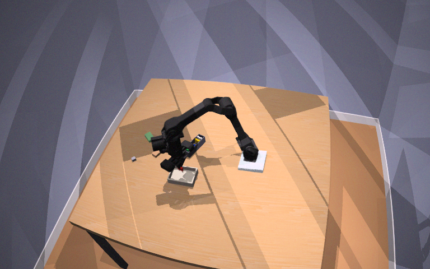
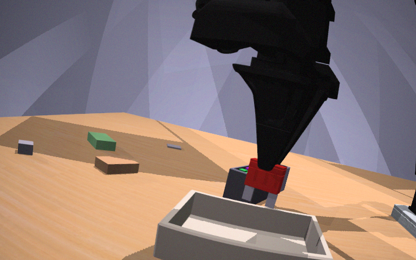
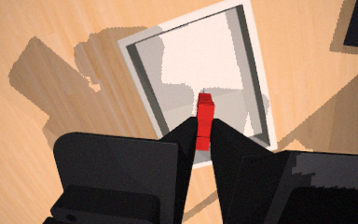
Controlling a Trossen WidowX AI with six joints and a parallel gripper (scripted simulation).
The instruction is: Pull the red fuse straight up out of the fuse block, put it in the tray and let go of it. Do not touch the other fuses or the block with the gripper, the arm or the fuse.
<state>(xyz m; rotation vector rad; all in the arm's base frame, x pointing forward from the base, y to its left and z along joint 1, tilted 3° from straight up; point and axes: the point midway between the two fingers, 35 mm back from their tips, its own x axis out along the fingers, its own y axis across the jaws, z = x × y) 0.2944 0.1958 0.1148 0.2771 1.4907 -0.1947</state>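
Note:
My gripper (image 2: 266,166) is shut on the red fuse (image 2: 265,179), which hangs with its two grey legs down, just above the far rim of the grey tray (image 2: 240,230). In the wrist view the red fuse (image 3: 204,120) sits between my fingers over the tray's inside (image 3: 200,77). In the top view the gripper (image 1: 177,165) is over the tray (image 1: 183,176). The dark fuse block (image 1: 195,143) with the other coloured fuses stands behind the tray, apart from the gripper; it also shows in the exterior view (image 2: 238,185), partly hidden by the fuse.
A green block (image 2: 101,141), a brown block (image 2: 116,164), a small grey cube (image 2: 25,147) and a thin grey strip (image 2: 174,147) lie on the table to the left. The arm's base sits on a white plate (image 1: 252,161) to the right.

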